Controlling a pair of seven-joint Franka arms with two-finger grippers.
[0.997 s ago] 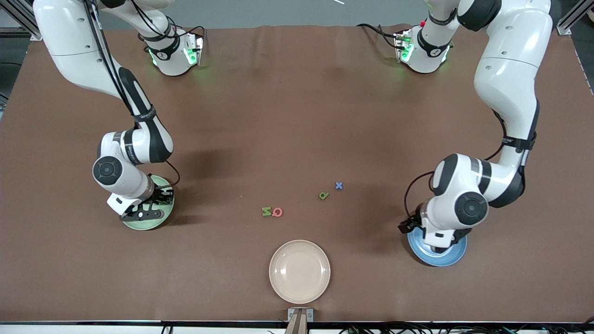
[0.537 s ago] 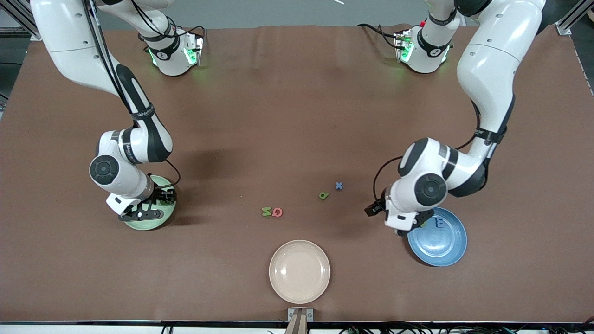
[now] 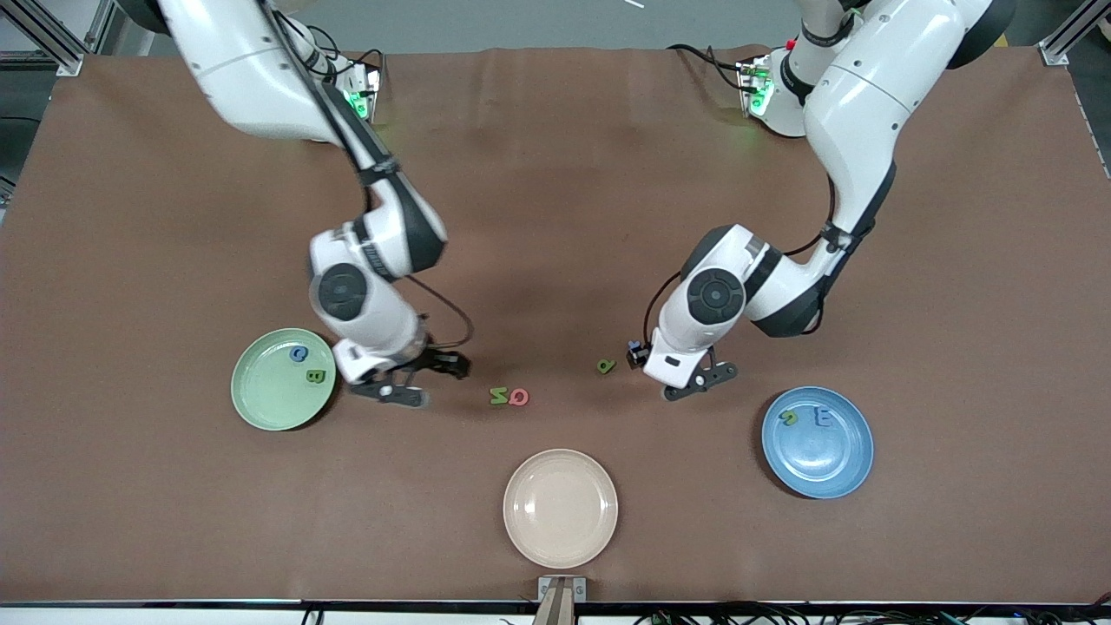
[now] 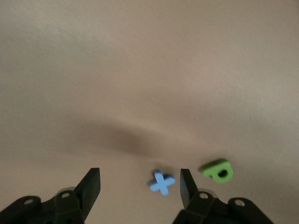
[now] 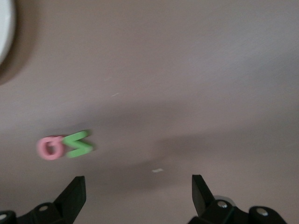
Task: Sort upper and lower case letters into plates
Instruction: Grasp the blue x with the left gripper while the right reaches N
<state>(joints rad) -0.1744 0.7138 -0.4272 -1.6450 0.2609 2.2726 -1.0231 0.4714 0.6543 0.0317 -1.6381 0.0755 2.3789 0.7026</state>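
Observation:
The mint green plate (image 3: 260, 404) holds a blue letter (image 3: 298, 353) and a green B (image 3: 315, 376). The blue plate (image 3: 820, 469) holds a green letter (image 3: 788, 417) and a blue E (image 3: 822, 417). A green Z (image 3: 499, 396) and a pink O (image 3: 518, 398) lie side by side mid-table, also in the right wrist view (image 5: 78, 143), (image 5: 50, 148). My left gripper (image 3: 668, 371) (image 4: 139, 182) is open over the blue x (image 4: 162, 182), which lies between its fingers, beside a green letter (image 3: 606, 366) (image 4: 217, 170). My right gripper (image 3: 427, 382) (image 5: 138, 186) is open and empty, between the mint plate and the Z.
A cream-beige plate (image 3: 561, 508) with nothing in it sits near the table's front edge, nearer to the front camera than the Z and O; its rim (image 5: 3, 28) shows in the right wrist view. The brown table mat (image 3: 555, 174) stretches bare toward the arm bases.
Both arms have swung from their plates toward the table's middle. The left gripper now hangs over the blue x; the right gripper is near the Z and O. Letters in both plates are uncovered.

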